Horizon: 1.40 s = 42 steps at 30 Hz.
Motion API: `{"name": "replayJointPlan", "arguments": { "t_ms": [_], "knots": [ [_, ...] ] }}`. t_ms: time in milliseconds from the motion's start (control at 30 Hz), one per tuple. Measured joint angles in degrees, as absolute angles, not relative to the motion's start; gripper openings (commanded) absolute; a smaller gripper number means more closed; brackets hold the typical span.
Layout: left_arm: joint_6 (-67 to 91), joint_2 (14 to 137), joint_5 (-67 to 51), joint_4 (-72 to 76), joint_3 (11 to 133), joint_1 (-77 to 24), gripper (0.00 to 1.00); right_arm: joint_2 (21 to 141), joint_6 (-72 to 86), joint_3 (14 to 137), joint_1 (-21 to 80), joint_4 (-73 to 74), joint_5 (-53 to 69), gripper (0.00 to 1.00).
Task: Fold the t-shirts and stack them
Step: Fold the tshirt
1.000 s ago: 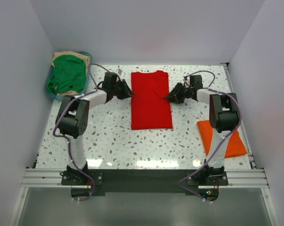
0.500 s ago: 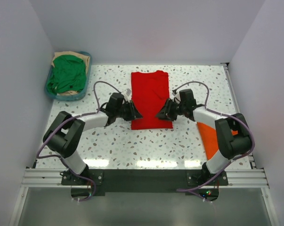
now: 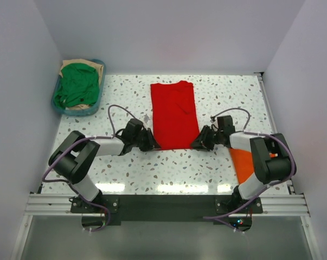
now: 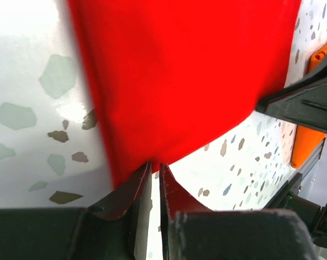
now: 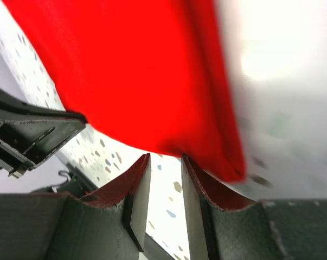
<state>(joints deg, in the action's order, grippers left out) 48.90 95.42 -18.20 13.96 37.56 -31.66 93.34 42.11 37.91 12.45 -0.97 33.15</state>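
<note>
The red t-shirt (image 3: pixel 174 114) lies flat in a long folded strip at the table's middle. My left gripper (image 3: pixel 151 144) sits low on the table at its near left corner. In the left wrist view its fingertips (image 4: pixel 155 164) are almost together, a thin slit with table showing, touching the red hem (image 4: pixel 179 70). My right gripper (image 3: pixel 197 144) is at the near right corner. In the right wrist view (image 5: pixel 166 156) it is slightly open and empty at the hem (image 5: pixel 130 70). The orange t-shirt (image 3: pixel 271 165) lies folded at the right, partly under the right arm.
A teal basket (image 3: pixel 57 106) at the far left corner holds the green t-shirt (image 3: pixel 76 86) on top of a tan one (image 3: pixel 90 66). White walls close in the table on three sides. The arm bases stand at the near edge.
Both grippers have moved from the red shirt's mid-length sides toward me, down to its near corners. The shirt has not visibly shifted.
</note>
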Motion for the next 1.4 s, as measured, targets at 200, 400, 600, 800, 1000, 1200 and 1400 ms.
{"name": "replayJointPlan", "arguments": {
  "t_ms": [200,400,600,800,1000,1200,1400],
  "knots": [
    [48.66,91.92,-16.32,11.16,36.93,-31.51,0.23,85.52,40.56,35.27,5.96,3.95,30.02,0.35],
    [48.45,84.77,-15.49,9.17,35.16,-30.17,0.37,79.81,38.0,35.27,5.98,7.99,26.11,0.38],
    [48.62,81.36,-15.11,8.69,32.05,-29.23,0.5,80.07,36.4,35.14,5.98,9.67,23.92,0.47],
    [49.91,83.44,-16.67,11.75,28.16,-29.26,0.51,82.32,35.79,35.14,5.98,9.04,23.35,0.51],
    [52.23,86.78,-18.65,18.63,27.4,-29.28,0.49,84.25,35.99,35.16,6.11,6.39,24.23,0.52],
    [55.18,89.21,-17.67,22.52,27.42,-29.47,0.46,86.35,36.8,35.38,7.09,2.79,25.06,0.45],
    [57.36,91.66,-15.88,25.32,28.32,-30.59,0.42,88.64,37.91,35.86,8.27,-0.03,25.1,0.33]
  ]
}}
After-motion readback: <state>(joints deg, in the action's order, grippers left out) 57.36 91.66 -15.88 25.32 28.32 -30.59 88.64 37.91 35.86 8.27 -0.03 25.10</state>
